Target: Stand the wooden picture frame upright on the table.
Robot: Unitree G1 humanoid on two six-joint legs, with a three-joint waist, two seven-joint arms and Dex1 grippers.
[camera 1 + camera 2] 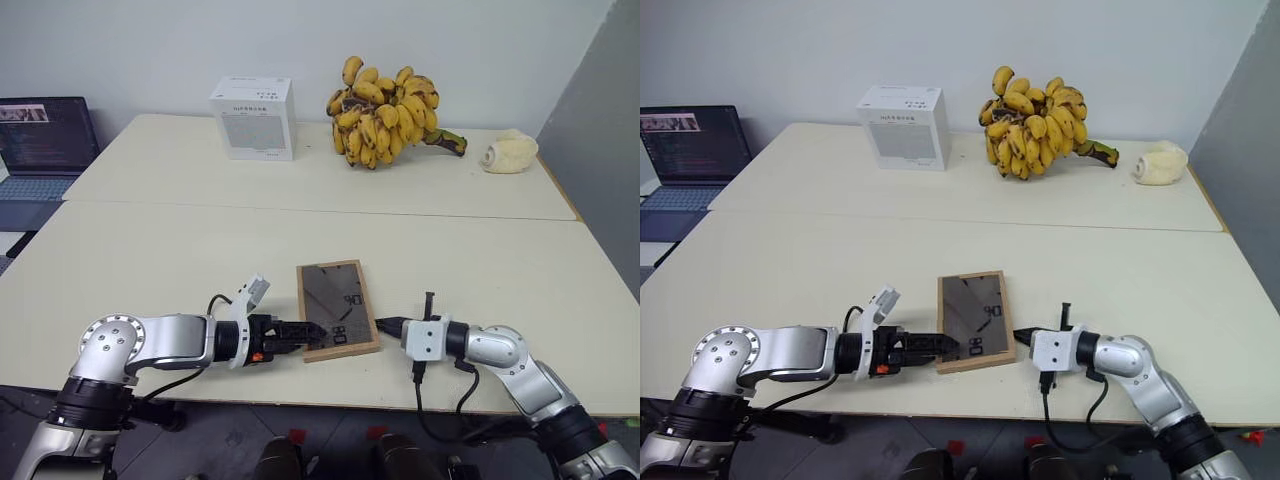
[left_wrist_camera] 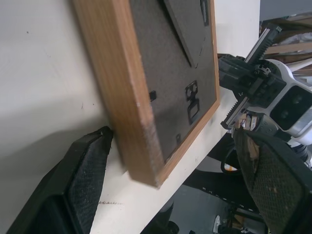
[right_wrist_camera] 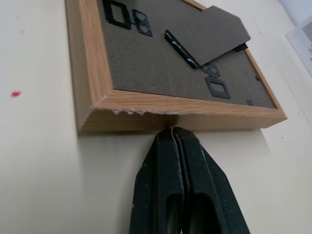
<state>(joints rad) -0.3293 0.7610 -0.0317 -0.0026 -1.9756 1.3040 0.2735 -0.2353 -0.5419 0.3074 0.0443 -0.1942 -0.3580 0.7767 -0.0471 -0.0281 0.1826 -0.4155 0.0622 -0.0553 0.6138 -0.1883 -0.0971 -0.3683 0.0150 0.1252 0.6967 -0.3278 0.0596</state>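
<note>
The wooden picture frame (image 1: 337, 305) lies flat on the table (image 1: 200, 260) close to its front edge, with the dark grey back panel and folded stand facing up. My left gripper (image 1: 312, 331) is open at the frame's near left corner. One of its fingers (image 2: 92, 165) rests on the table against the wooden side, and the other (image 2: 273, 180) is raised above the frame. My right gripper (image 1: 381, 324) is shut, and its tips (image 3: 173, 134) sit against the frame's right wooden edge (image 3: 185, 114). Nothing is between them.
At the far side of the table stand a white box (image 1: 253, 117), a bunch of bananas (image 1: 390, 110) and a cream lump (image 1: 510, 152). A laptop (image 1: 45, 145) sits off the table to the left. The table's front edge runs just below the frame.
</note>
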